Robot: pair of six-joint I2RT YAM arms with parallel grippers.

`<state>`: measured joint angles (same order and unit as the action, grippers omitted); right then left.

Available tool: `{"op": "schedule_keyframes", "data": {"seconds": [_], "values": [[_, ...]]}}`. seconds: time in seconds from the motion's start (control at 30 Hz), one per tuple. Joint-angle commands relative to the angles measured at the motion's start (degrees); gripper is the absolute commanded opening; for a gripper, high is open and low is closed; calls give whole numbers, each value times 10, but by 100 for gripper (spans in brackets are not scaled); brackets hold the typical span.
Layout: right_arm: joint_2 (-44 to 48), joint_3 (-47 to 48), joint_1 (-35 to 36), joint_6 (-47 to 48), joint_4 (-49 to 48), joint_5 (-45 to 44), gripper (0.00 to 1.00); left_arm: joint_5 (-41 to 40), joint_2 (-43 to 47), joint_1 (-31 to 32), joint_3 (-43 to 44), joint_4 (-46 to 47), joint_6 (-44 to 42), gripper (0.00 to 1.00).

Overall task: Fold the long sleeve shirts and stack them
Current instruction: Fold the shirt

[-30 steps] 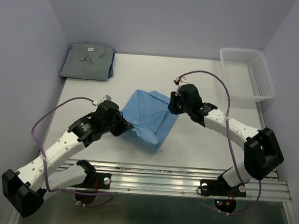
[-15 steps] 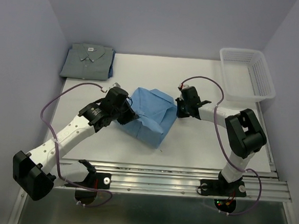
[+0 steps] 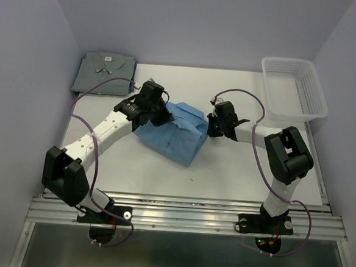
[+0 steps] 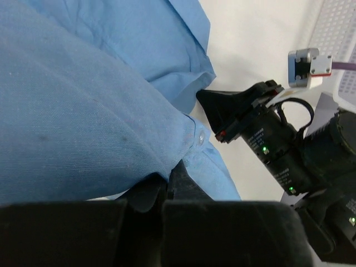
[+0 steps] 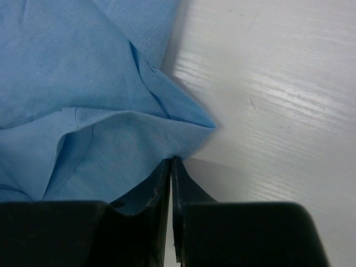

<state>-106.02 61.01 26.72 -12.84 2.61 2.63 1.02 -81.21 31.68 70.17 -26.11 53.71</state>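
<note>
The sky-blue shirt point(image 3: 175, 133) lies folded in the middle of the table. My left gripper point(image 3: 160, 114) is shut on its left far edge; the blue cloth point(image 4: 100, 111) fills the left wrist view, with a button showing. My right gripper point(image 3: 210, 125) is shut on the shirt's right far corner, pinched cloth point(image 5: 111, 128) showing at the fingertips in the right wrist view. The grey shirt point(image 3: 104, 73) with its white neck label lies folded at the far left corner, apart from both grippers.
A white mesh basket point(image 3: 294, 90) stands at the far right corner. The table's left edge point(image 3: 65, 125) and the metal rail point(image 3: 185, 210) at the near edge bound the space. The right arm's wrist point(image 4: 278, 156) shows in the left wrist view.
My left gripper has carried the blue shirt's edge toward the far side, folding it over. The left arm swung far from near-left to the shirt's far-left corner. The shirt looks shorter now.
</note>
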Motion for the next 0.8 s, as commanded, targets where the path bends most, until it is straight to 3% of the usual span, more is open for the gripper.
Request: {"op": "schedule_keyframes", "data": {"seconds": [0.0, 0.4, 0.63, 0.67, 0.73, 0.77], "values": [[-26, -21, 1, 7, 23, 24, 10, 20, -65, -20, 86, 56, -38, 0], [-23, -20, 1, 9, 25, 30, 9, 70, -319, -43, 274, 29, -78, 0], [9, -30, 1, 3, 27, 39, 11, 43, -398, -48, 369, 10, -84, 0], [14, -29, 1, -2, 34, 24, 13, 42, -407, -49, 377, 8, -85, 4], [40, -27, 1, -7, 50, 8, 15, 29, -411, -50, 391, 10, -85, 25], [54, -27, 1, -10, 58, 2, 18, 29, -415, -51, 395, 7, -88, 53]]}}
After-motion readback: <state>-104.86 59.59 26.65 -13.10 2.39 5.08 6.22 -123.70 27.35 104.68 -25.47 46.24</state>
